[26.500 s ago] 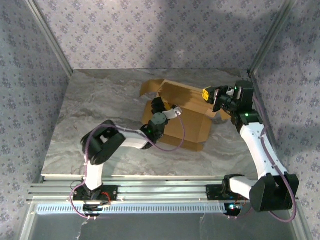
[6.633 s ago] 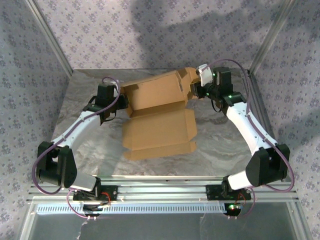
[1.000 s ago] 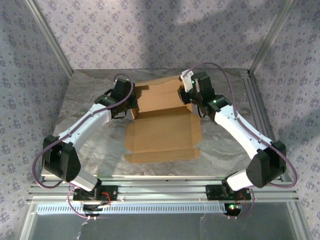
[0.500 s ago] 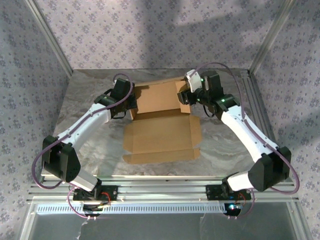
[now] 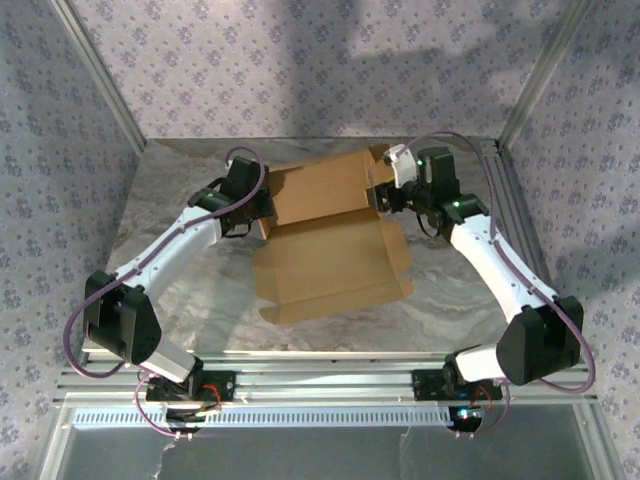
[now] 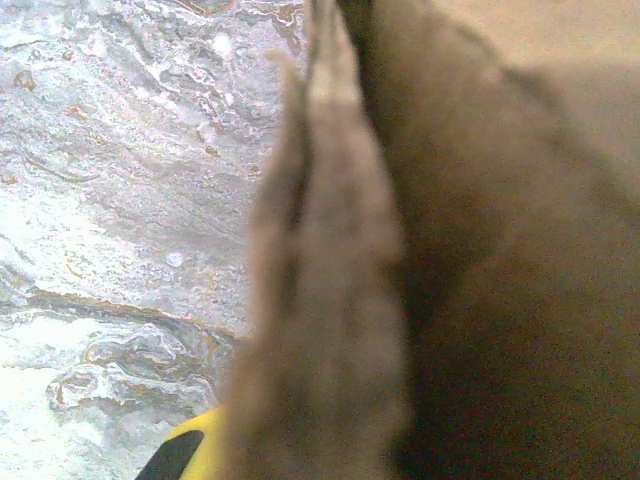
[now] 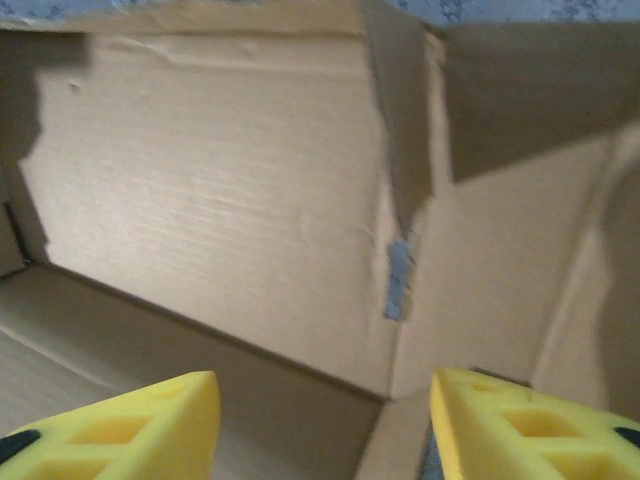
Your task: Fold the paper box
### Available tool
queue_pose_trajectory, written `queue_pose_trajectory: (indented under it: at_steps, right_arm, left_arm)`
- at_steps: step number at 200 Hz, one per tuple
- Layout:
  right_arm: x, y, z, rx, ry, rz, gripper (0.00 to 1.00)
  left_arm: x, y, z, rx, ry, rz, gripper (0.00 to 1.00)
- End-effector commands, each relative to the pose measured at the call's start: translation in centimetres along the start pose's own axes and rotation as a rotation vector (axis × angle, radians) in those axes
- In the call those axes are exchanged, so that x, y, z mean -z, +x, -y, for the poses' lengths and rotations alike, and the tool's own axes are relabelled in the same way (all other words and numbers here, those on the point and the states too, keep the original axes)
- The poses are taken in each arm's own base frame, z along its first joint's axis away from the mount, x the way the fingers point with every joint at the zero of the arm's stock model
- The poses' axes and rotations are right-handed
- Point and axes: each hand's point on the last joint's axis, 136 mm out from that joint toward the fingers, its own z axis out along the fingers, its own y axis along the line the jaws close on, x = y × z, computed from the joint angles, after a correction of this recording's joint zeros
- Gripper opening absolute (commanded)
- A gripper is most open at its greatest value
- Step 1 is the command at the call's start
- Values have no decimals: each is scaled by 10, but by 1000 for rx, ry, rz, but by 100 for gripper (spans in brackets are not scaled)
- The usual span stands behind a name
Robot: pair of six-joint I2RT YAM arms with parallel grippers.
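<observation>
We are looking at the plain brown cardboard paper box (image 5: 330,265) lying near the middle of the grey marbled worktop (image 5: 160,180), between the two arms. Its long axis is running left to right across the worktop, with the right end swung a little away from the arm bases. One broad panel is lying flat and reaching toward the arm bases. Behind it, on the far side, another creased panel is standing up, so the hollow of the box is facing up and toward us.

The left tool (image 5: 263,212) is sitting at the left end of that raised part. In the left wrist view a blurred cardboard edge (image 6: 330,300) is rising straight up from between its fingers, above the worktop (image 6: 120,200), and the tool is clamping narrowly on that edge of the paper box.

The right tool (image 5: 383,190) is sitting at the right end of the raised panel. In the right wrist view the tool (image 7: 320,390) is standing wide, with nothing between its yellow fingers (image 7: 150,425), and is facing the inner corner of the box (image 7: 220,180).
</observation>
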Motion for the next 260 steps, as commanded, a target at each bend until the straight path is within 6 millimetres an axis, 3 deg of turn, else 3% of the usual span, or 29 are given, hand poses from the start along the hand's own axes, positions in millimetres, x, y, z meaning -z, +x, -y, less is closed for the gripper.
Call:
queue_pose_trajectory:
  at_steps: [1,6,30,49,73,92,118,138,173,226,260]
  right_arm:
    - [34,-34,-5,-1,-50,141,61]
    - [35,-26,1,-31,-56,136,61]
    - [66,-38,26,-151,-101,273,63]
    - [76,-37,52,-246,-114,309,63]
    - [64,-29,85,-374,-122,283,57]
    - [40,-25,93,-442,-196,208,52]
    - [8,-29,75,-445,-351,108,40]
    - [0,-37,50,-404,-488,93,38]
    - [11,-42,20,-360,-626,103,41]
    - [29,-40,-3,-337,-678,102,44]
    - [30,-38,-19,-312,-696,76,45]
  left_arm:
    - [21,-24,5,-22,41,58,0]
    - [21,-25,5,-28,47,57,0]
    - [20,-28,-2,-32,83,39,0]
    - [22,-34,-6,-41,126,30,0]
    - [27,-42,-7,-58,183,21,0]
    - [30,-44,-4,-72,227,15,0]
    - [30,-46,-2,-82,255,8,0]
    - [26,-44,-3,-84,255,-7,0]
    - [21,-44,-5,-87,251,-20,0]
    - [20,-45,-5,-88,246,-21,0]
    - [21,-45,-4,-85,253,-21,0]
